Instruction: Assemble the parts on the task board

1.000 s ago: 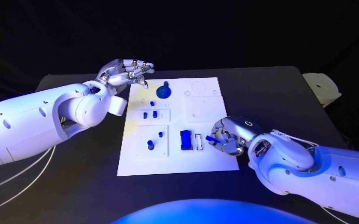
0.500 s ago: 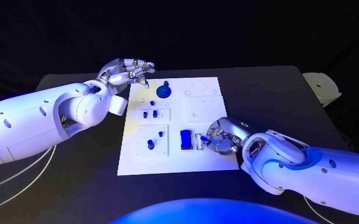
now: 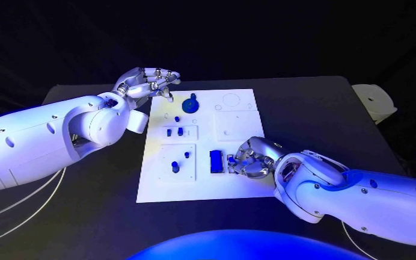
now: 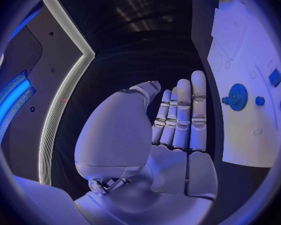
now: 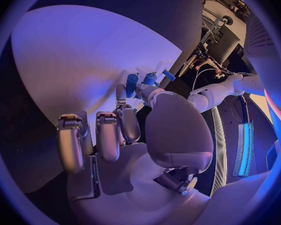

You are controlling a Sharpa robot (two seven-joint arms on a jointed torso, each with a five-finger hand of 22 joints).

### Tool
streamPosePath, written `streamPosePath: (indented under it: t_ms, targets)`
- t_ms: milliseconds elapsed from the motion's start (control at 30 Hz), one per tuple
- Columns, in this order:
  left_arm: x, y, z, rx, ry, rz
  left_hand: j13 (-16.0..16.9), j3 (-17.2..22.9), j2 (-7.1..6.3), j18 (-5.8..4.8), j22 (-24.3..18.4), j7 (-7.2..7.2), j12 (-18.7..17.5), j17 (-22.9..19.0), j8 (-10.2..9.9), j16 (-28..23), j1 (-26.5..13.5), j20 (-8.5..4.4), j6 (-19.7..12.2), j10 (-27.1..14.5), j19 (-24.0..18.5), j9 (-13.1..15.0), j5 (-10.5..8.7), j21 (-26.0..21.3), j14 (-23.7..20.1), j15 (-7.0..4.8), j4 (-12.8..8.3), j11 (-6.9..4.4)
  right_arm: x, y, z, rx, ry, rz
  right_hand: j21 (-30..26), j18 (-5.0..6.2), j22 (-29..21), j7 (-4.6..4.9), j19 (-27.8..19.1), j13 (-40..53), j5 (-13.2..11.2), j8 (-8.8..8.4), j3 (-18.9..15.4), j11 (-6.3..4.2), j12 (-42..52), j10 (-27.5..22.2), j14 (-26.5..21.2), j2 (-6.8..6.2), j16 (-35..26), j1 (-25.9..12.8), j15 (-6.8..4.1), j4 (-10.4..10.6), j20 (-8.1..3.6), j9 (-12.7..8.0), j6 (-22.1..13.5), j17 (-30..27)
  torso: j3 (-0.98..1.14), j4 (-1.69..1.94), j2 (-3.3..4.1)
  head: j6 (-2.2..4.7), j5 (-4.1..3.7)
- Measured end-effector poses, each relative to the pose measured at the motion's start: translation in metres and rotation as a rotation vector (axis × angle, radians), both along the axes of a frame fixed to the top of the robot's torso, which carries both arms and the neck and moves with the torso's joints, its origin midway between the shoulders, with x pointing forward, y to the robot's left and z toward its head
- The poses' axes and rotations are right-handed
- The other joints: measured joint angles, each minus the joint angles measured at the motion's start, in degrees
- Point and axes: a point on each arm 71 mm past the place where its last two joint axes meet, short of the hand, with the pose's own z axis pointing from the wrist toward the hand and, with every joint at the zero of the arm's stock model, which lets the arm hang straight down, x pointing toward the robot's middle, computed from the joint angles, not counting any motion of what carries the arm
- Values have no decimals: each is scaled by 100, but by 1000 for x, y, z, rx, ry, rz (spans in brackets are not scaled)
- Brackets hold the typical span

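Observation:
The white task board (image 3: 206,183) lies in the middle of the black table. It carries a blue gear (image 3: 190,105), a blue rectangular block (image 3: 215,160) and a few small blue pegs (image 3: 174,132). My right hand (image 3: 249,158) is low over the board's near right part, just right of the block, and pinches a small blue part (image 5: 132,82) between thumb and a finger. Held above the board's far left corner, my left hand (image 3: 147,82) holds nothing; its fingers (image 4: 181,116) are stretched out. The gear (image 4: 237,96) lies beside them.
A white object (image 3: 374,102) sits at the table's right edge. Thin cables (image 3: 26,203) hang by the near left side. Black table surface runs on both sides of the board.
My right hand has moved left across the board's near right part, carrying the small blue part closer to the blue block. The left hand has stayed in place.

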Motion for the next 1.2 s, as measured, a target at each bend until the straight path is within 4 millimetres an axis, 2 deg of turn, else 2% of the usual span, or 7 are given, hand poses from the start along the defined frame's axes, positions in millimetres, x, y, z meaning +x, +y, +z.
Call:
streamPosePath:
  t_ms: [300, 500, 567, 600, 667, 867, 1200]
  targets:
    - [0, 0, 0, 0, 1, -2, 0, 0, 0, 0, 0, 0, -4, 0, 0, 0, 0, 0, 0, 0, 0, 0, 0, 0, 0, 0, 0, 0, 4, 0, -2, 0, 6, -10, 0, 0, -1, -36, 0, 0, -168, 65, -118, 0, 22, 0, 0, 32, 0, -161, 0, 118, 0, 4, 56, 0, 2, -3, -2, -12, 7]
    - [0, 0, 0, 0, 2, -2, 0, 0, 0, 0, 0, 0, -4, 0, 0, 0, 0, 0, 0, 0, 0, 0, 0, 0, 0, 0, 0, 0, 5, 1, -4, -2, 8, -11, 0, 0, -1, -28, 0, -1, -433, 65, -259, 0, 22, 0, 0, 2, 0, -312, 0, 260, 0, 1, 87, -1, 2, -7, -4, -18, 7]
    - [0, 0, 0, 0, 2, -2, 0, 0, 0, 0, 0, 0, -4, 1, 0, 0, 0, 0, 0, 0, 0, -1, 0, 0, 0, 0, 0, 0, 5, 1, -4, -3, 8, -11, 0, 0, -1, -28, 0, -1, -419, 65, -301, 0, 22, 0, 0, -21, 0, -366, 0, 301, 0, 1, 87, -1, 2, -7, -4, -18, 7]
    - [0, 0, 0, 0, 3, -3, 0, 0, 0, 0, 0, 0, -4, 0, 0, 0, 0, 0, 0, 0, 0, -1, 0, 0, 0, 0, 0, 0, 5, 1, -4, -3, 8, -11, 0, 0, -1, -28, 0, -1, -338, 65, -346, 0, 22, 0, 0, 4, 0, -402, 0, 335, 0, -2, 87, -1, 2, -7, -5, -18, 7]
    - [0, 0, 0, 0, 3, -3, 0, 0, 0, 0, 0, 0, -4, 0, 0, 0, 0, 0, 0, 0, 0, -1, 0, 0, 0, 0, 0, 0, 5, 1, -4, -4, 8, -11, 0, 0, -1, -28, 0, -1, -223, 65, -486, 0, 22, 0, 0, -35, 0, -507, 0, 352, 0, -2, 87, -1, 2, -7, -5, -19, 7]
    - [0, 0, 0, 0, 4, -4, 0, 0, 0, 0, 0, 0, 17, 1, 0, 0, 0, 0, 0, 0, 0, -1, 0, 0, 0, 0, 0, 0, 5, 0, -4, -6, 6, -10, 0, 0, -2, -29, 0, -2, -165, 64, -798, 0, 22, 0, 22, -49, 0, -712, -22, 366, 0, 0, 87, -1, 2, -9, -5, -30, 11]
    - [0, 0, 0, 1, 5, -4, 0, 0, 0, 0, 0, 0, 17, 1, 0, 0, 0, 0, 0, 0, 0, -1, 0, 0, 0, 0, 0, 0, 1, -2, -1, -8, -6, -3, 0, 0, -3, -28, -1, -2, -165, 64, -844, -21, 22, 21, 22, -27, 0, -733, -21, 368, 1, 1, 87, -1, 3, -9, -8, -51, 18]
